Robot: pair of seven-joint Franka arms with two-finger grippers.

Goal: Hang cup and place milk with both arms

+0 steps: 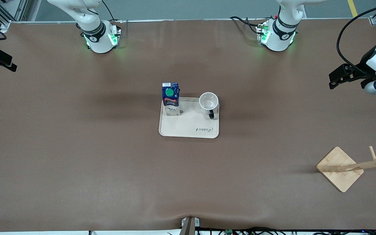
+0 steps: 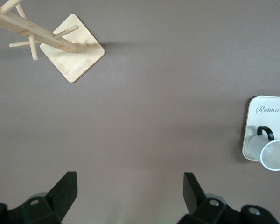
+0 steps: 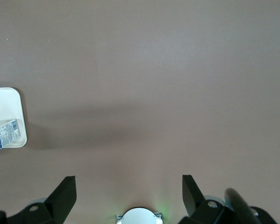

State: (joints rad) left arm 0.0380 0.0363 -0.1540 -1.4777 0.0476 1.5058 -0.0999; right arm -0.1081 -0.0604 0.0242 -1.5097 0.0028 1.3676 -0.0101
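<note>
The milk point(image 1: 170, 98) stands upright on a cream tray point(image 1: 188, 127) at mid-table, in the corner toward the right arm's end; it also shows at the edge of the right wrist view as the milk point(image 3: 4, 135). The cup point(image 1: 208, 101) stands upright on the same tray, in the corner toward the left arm's end, its black handle turned toward the front camera. The left wrist view also shows the cup point(image 2: 275, 154). My left gripper point(image 1: 338, 78) point(image 2: 129, 186) hangs open over bare table at the left arm's end. My right gripper point(image 1: 2, 62) point(image 3: 129, 189) hangs open over the right arm's end, holding nothing.
A wooden rack point(image 1: 339, 168) point(image 2: 72, 53) with a square base, a pole and short pegs stands near the front camera at the left arm's end. The arms' green-lit bases point(image 1: 101, 39) point(image 1: 277, 37) sit along the table's edge farthest from the front camera.
</note>
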